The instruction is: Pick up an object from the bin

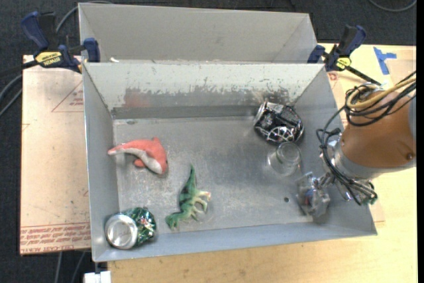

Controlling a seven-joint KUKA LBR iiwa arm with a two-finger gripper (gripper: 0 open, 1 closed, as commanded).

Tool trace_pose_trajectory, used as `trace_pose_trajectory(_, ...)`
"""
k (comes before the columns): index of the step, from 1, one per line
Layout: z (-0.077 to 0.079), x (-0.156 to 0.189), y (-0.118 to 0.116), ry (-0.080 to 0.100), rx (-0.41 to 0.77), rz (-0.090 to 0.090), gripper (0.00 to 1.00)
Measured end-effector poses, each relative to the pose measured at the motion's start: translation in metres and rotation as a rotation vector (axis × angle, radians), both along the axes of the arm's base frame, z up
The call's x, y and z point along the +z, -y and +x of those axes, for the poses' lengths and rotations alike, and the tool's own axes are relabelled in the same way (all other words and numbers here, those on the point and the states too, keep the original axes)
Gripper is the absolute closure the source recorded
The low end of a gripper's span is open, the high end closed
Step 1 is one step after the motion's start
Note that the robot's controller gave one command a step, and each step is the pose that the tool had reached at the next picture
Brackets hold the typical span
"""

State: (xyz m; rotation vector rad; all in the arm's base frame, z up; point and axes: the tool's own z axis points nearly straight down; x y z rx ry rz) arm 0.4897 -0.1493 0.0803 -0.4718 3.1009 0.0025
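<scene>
We look down into the grey metal bin, an open-topped box with sloping walls and a scuffed floor, and we count five loose things in it, all lying apart from one another.

At the left of the floor lies a salmon-pink soft toy fish. Nearer the front and towards the middle we see a green plastic toy lizard, lying flat. In the front left corner is a crushed green drinks can, with its silver end turned up towards us. On the right, close under the back wall, sits a crumpled black and white can. Just in front of it stands a small clear plastic cup, close to the black can.

The gripper is low in the front right corner of the bin, near the floor. It is just beside the clear cup, on the cup's front right side, and we cannot tell whether the two touch. The arm's orange cover, with its dark cables, reaches over the bin's right wall. We cannot tell whether the claw is released or clenched, and we see nothing in it.
</scene>
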Motion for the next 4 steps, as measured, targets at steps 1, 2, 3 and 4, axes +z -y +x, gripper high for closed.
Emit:
trace_pose_trajectory(1,0.000,0.019,-0.005,0.001,0.008,0.000,1.00)
trace_pose_trajectory(2,0.009,0.031,0.000,0.004,0.024,0.000,1.00)
trace_pose_trajectory(3,0.007,0.032,0.000,0.001,0.021,0.001,1.00)
trace_pose_trajectory(4,0.068,-0.002,-0.020,0.016,0.148,-0.001,1.00)
